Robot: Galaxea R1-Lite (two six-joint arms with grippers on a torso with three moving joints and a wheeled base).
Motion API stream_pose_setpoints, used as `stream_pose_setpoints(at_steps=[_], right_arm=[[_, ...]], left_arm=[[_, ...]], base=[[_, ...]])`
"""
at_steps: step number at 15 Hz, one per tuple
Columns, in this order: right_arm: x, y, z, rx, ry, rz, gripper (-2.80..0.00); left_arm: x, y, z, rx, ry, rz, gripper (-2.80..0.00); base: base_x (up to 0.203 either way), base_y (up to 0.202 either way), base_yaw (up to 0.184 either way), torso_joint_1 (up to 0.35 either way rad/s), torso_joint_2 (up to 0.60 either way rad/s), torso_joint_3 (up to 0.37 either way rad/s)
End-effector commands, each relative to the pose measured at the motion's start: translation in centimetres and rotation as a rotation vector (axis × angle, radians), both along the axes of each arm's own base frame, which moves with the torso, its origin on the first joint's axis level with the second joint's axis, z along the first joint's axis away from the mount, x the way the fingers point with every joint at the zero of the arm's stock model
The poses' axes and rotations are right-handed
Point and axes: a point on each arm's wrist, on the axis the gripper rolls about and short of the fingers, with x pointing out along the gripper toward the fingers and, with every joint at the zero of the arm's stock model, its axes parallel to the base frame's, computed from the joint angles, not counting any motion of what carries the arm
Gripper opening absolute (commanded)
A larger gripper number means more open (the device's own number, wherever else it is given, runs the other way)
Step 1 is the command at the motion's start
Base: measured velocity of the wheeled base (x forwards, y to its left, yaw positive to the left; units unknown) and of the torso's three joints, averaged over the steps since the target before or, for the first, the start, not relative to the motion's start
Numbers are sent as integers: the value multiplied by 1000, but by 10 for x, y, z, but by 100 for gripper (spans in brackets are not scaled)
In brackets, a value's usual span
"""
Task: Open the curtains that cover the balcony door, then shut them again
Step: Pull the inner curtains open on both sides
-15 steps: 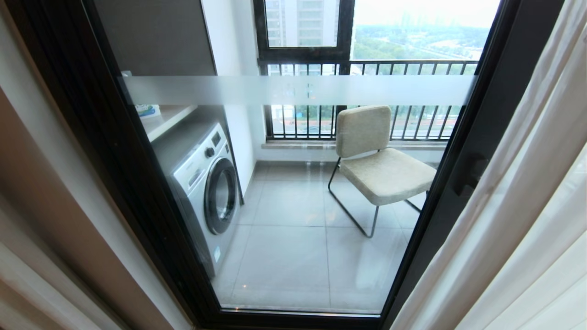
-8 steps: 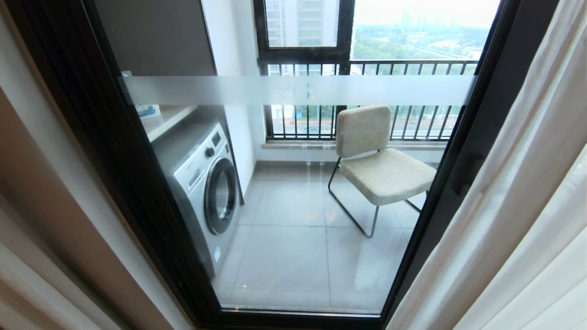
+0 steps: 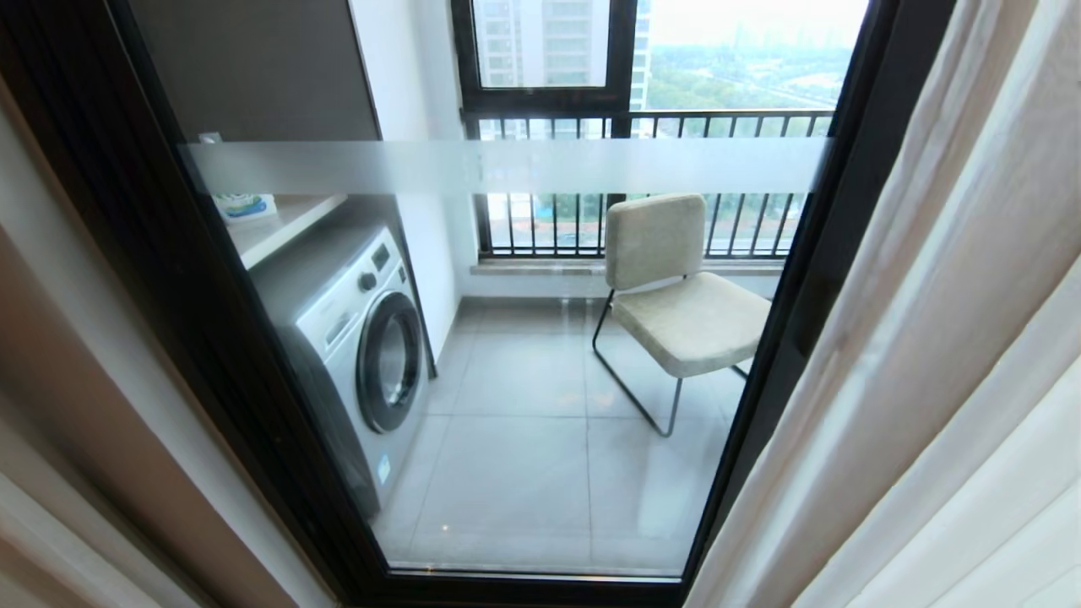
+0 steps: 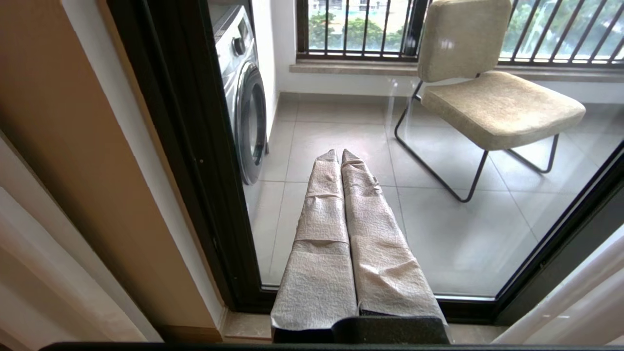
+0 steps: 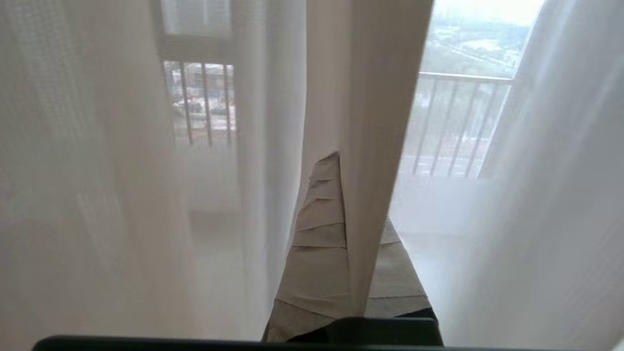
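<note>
1. Beyond the balcony door [image 3: 507, 380], a tiled balcony held a washing machine [image 3: 355, 346] and a beige chair [image 3: 676, 295] near the railing.
2. A shelf [image 3: 283, 224] above the washer carried a small white-and-blue package [image 3: 245, 205].
3. The curtains [image 3: 946, 355] hung gathered at the door's right side, leaving the glass uncovered.
4. The left gripper [image 4: 340, 155] hovered before the glass, its wrapped fingers pressed together and empty.
5. The right gripper [image 5: 336, 158] pinched a fold of the curtains, sheer fabric draped around it.
</note>
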Motion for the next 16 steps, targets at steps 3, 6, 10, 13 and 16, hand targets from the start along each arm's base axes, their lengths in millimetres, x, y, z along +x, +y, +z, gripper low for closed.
stream_pose_setpoints(at_steps=[3,6,10,13,16], right_arm=[[0,0,0,-2,-3,2,-280],[0,0,0,-3,-4,1,-280],[-4,1,1,-3,-8,0,-280],[-3,1,2,-2,-9,0,-280],[-1,0,2,-2,-8,-3,-280]], left_arm=[[0,0,0,0,0,0,-280],[0,0,0,0,0,0,-280],[0,0,0,0,0,2,-280],[0,0,0,0,0,2,-280],[0,0,0,0,0,2,-280]], base=[[0,-195,6,3,2,2],[0,-190,4,4,2,1],[0,-191,4,2,2,2],[0,-191,4,4,2,2],[0,-191,3,7,2,3]])
